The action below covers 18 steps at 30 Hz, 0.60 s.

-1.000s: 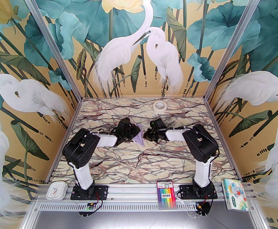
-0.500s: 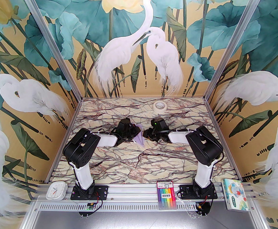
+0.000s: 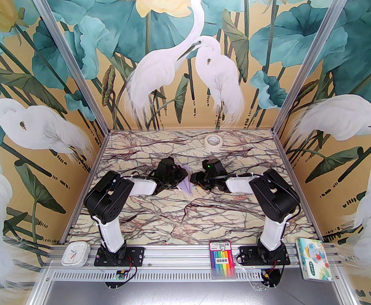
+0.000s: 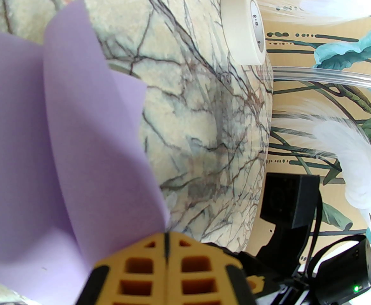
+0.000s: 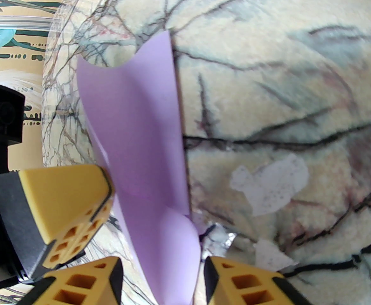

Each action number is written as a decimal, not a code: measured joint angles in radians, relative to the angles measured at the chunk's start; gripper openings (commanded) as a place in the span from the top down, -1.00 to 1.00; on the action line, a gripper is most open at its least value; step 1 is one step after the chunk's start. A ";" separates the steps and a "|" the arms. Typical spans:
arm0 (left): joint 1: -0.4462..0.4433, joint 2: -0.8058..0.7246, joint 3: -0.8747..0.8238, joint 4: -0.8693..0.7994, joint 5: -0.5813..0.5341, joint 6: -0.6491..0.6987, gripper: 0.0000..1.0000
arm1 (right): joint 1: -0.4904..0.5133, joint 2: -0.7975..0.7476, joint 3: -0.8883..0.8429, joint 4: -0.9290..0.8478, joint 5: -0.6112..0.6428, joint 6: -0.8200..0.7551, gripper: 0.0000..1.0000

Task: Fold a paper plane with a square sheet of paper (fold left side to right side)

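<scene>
Fingers (image 4: pixel 155 256) of the left gripper (image 4: pixel 167 238): clamped tight, no gap at all, and lavender paper is pinched right in the seam, fanning out past the tips.
Fingers (image 5: pixel 261 278) of the right gripper (image 5: pixel 162 264): apart, one on each side of the paper. There's a clear gap on one side and a very close fit on the other. That's not a grip.
Paper plane (image 3: pixel 187 183): mid-table, right between the two grippers. It's folded narrow, with its flaps standing up, not lying flat. I can't tell whether its lower edge touches the marble table (image 3: pixel 204 214).
Long axis: runs far to near in the overhead view, with the wide end away and the point aimed back at the arm bases.
Direction from the fingers: the left arm pinches it from the left. For the right arm, the paper runs straight out ahead between the parted jaws.
Nearer arm: both are right on it. The left is the anchor, so I'd call the right the free one.
Stage, my read: late, as the shape already looks like a dart.
Next move, my read: the right jaws need to line up square across that ridge before they close.
Risk: the paper is thin and held at one spot, so a skewed squeeze could twist or buckle a flap.
Tape roll (image 3: pixel 213 142): at the far edge, well apart and no bother.
</scene>
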<state>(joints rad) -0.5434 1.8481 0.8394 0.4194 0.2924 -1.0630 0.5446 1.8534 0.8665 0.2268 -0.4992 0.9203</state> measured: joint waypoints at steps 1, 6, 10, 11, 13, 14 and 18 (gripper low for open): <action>0.000 0.000 0.000 0.000 0.000 0.000 1.00 | 0.003 0.002 0.000 0.004 -0.001 0.000 -0.01; 0.000 0.012 0.001 0.002 0.003 0.000 1.00 | 0.010 0.032 0.023 0.006 -0.011 -0.001 -0.01; 0.001 0.024 0.001 0.004 0.002 -0.002 1.00 | 0.013 0.047 0.049 -0.016 -0.015 -0.006 -0.01; 0.001 0.025 0.001 0.005 0.002 -0.003 1.00 | 0.014 0.050 0.055 -0.026 -0.015 -0.008 0.01; 0.002 0.026 0.001 0.004 0.002 -0.004 1.00 | 0.014 0.054 0.066 -0.045 -0.019 -0.013 0.02; 0.002 0.028 0.001 0.004 0.001 -0.004 1.00 | 0.014 0.056 0.072 -0.054 -0.019 -0.017 0.05; 0.004 0.034 0.001 -0.001 -0.002 -0.004 1.00 | 0.020 0.071 0.087 -0.066 -0.018 -0.032 0.26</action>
<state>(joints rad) -0.5392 1.8820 0.8406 0.4183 0.2905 -1.0672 0.5648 1.9247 0.9535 0.1608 -0.5167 0.8879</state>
